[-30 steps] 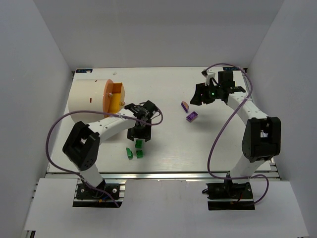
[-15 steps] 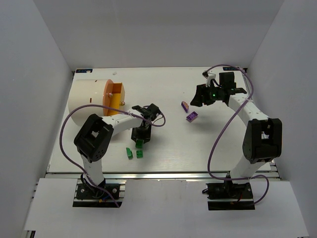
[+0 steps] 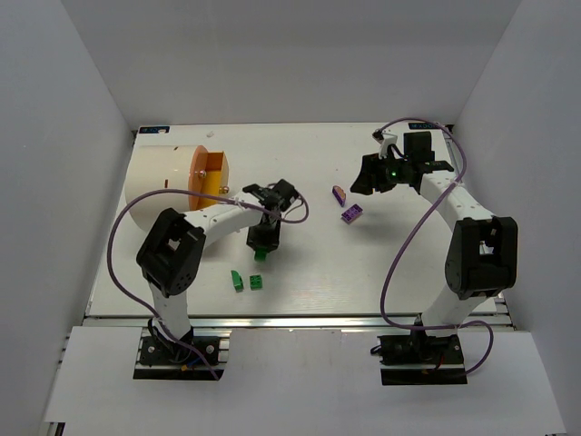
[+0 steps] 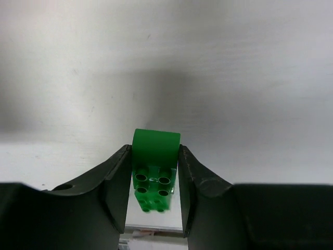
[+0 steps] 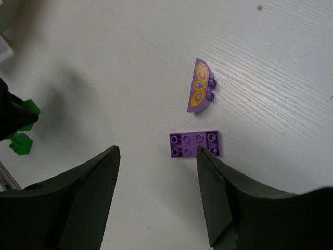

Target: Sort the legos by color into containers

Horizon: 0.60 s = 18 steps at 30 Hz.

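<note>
The left tool [image 4: 155, 179] is clamped on a small green studded plastic brick [image 4: 156, 156], one finger on each side and the studs facing the wrist camera. From above, the brick [image 3: 260, 253] hangs at the tip of the left tool [image 3: 264, 238], low over the white surface [image 3: 309, 263]. I cannot tell whether it is clear of the surface.

The large cream-white cylindrical drum with the orange round face [image 3: 168, 186] lies to the left of the left tool and farther from the arm bases. An orange compartment stands open at its face. The left arm is much the nearer, so carrying the brick there looks like the move in hand. Two more loose green bricks [image 3: 247, 282] lie just nearer the bases.

The right tool [image 5: 156, 153] hovers with its fingers apart and holds nothing. A flat purple studded plate [image 5: 193, 144] lies just below and between the fingers. Its long axis runs roughly along the line from finger to finger, so gripping its short side would probably need a wrist turn. A purple curved piece with an orange pattern [image 5: 199, 92] lies just beyond it, apart.
</note>
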Motion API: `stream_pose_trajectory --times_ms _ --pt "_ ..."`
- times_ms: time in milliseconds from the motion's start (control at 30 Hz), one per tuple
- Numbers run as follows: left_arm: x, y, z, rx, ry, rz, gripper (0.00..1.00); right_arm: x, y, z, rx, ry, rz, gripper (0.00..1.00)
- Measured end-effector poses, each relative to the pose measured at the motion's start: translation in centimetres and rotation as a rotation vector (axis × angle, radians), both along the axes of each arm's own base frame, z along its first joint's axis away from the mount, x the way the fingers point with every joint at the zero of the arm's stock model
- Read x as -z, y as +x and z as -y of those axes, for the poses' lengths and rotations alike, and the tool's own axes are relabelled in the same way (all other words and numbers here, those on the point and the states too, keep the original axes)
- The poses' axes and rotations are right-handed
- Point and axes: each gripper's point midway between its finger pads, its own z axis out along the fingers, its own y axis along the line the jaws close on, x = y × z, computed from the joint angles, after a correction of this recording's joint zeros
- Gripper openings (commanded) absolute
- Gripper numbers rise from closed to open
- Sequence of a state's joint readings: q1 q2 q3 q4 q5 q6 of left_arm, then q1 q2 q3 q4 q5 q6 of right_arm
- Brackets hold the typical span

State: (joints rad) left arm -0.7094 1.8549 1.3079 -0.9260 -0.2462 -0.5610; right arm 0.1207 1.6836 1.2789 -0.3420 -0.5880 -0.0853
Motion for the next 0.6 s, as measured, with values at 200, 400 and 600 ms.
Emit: stream_pose_trajectory --times_ms 200,400,600 --pt "-9.6 6.8 4.1 0.043 -0.123 0.256 0.06 -0.2 -0.2 -0.3 -0.020 0.019 0.000 0.49" --pt "-17.0 9.8 2.1 0.018 -0.032 0.435 0.04 -0.4 -0.4 -0.5 -0.031 0.032 -0.002 0.44" --pt "-20.0 10.3 -2.7 -0.046 0.149 0.491 0.04 -0.4 -0.4 -0.6 -0.036 0.036 -0.002 0.43"
